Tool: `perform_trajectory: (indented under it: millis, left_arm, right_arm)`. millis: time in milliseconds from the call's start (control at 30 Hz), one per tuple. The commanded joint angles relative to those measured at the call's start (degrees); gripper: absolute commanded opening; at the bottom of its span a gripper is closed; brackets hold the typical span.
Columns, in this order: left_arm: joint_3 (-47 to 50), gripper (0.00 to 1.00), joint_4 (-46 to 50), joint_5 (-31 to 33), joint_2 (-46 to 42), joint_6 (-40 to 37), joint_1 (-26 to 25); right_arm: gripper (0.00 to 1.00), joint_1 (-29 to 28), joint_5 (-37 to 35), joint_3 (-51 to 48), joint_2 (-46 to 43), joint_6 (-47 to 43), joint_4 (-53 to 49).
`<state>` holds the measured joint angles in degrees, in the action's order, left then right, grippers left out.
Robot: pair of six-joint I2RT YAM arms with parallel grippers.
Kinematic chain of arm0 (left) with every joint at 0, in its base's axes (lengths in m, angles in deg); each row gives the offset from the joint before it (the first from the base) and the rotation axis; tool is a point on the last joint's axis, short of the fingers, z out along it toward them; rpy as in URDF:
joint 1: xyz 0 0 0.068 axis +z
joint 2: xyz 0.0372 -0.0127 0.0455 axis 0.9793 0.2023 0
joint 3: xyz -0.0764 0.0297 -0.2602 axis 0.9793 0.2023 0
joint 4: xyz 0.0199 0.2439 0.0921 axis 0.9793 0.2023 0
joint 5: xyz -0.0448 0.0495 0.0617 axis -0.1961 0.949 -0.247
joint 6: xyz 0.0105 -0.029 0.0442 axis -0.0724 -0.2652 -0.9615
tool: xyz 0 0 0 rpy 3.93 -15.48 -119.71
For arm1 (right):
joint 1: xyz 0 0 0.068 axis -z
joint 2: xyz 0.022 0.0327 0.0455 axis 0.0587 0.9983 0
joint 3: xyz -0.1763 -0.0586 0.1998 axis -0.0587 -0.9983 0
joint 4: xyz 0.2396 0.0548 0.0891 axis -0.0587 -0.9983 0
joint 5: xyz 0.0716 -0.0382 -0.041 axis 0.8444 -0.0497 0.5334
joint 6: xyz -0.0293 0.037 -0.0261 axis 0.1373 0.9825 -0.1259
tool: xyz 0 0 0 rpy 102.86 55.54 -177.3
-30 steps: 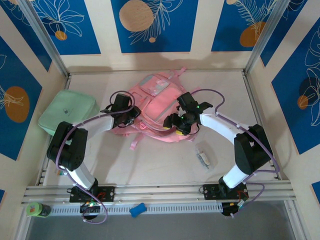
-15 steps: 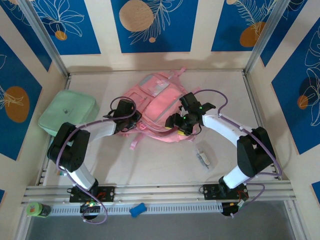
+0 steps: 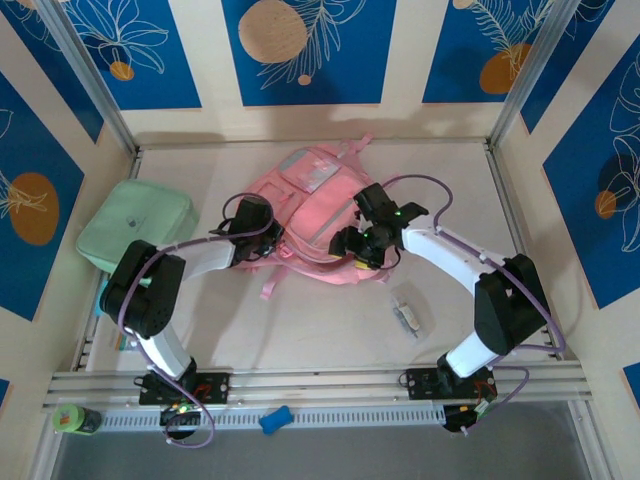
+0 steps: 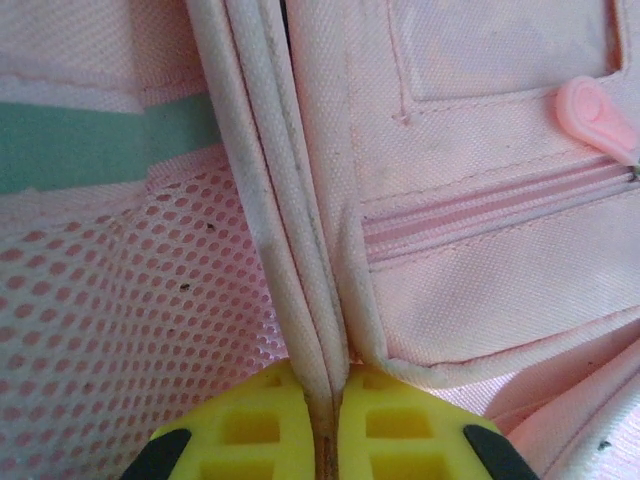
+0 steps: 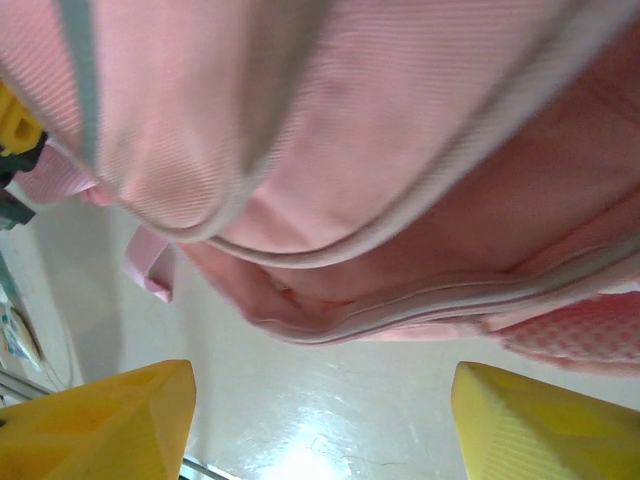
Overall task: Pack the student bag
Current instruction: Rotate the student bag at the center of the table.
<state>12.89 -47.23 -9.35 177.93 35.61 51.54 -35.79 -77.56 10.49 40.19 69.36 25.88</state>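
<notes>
While L gripper point(image 4: 322, 405) pinches student bag point(image 4: 480, 300) edge, R gripper point(image 5: 320, 400) hangs spread over table point(image 3: 330, 325).

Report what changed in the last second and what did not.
The left pincer edged in against the student bag and shut on its piped seam. The right pincer stayed open at the bag's near edge, holding nothing; the bag and the mint green case kept their places.
</notes>
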Motion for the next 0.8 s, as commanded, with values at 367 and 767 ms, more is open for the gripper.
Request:
perform_trajectory:
  millis: [367, 767]
  left_arm:
    - [0.48, 0.0, 3.4, 2.77, -9.05, 8.55, -6.17]
    - [-0.78, 0.0, -2.59, 2.29, -7.37, 17.34, -12.02]
  right_arm:
    - [0.62, 7.19, 5.54, 12.87, 14.72, -7.21, 3.37]
    - [0.64, 9.79, -1.08, 17.42, 10.55, -18.13, -3.35]
